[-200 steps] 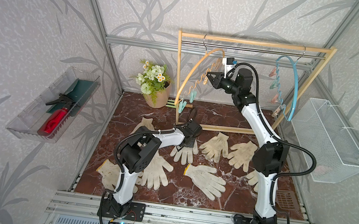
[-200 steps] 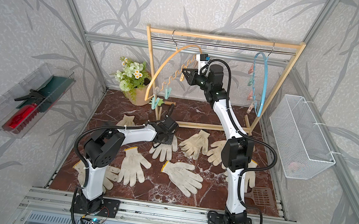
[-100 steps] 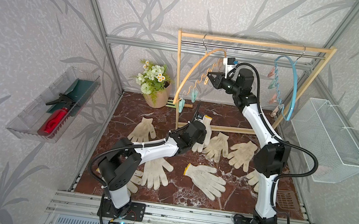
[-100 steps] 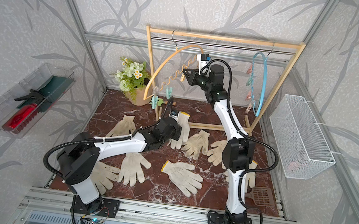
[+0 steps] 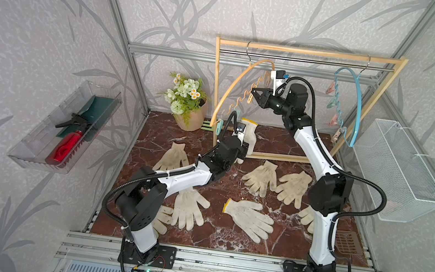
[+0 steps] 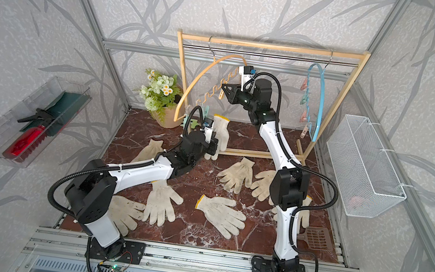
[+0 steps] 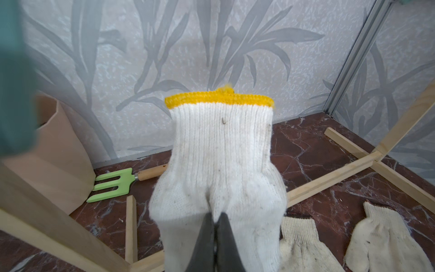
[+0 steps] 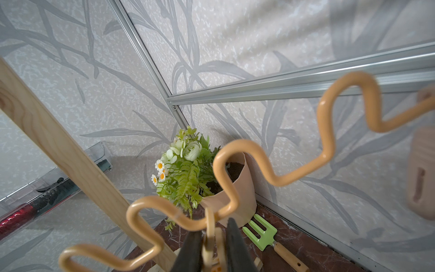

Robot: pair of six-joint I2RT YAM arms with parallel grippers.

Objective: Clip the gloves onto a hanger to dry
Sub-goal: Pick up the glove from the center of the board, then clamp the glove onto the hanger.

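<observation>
Flowers (image 5: 186,89) in pot (image 5: 194,120), sprayer (image 5: 64,147) in tray (image 5: 34,134)

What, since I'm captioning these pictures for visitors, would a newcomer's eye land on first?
Most striking is the raised glove, pinched by the left gripper and held cuff-up near the wooden rack. Higher up, the right gripper grips a peach clip on the wavy orange hanger. Other gloves lie scattered flat on the marble floor.
</observation>
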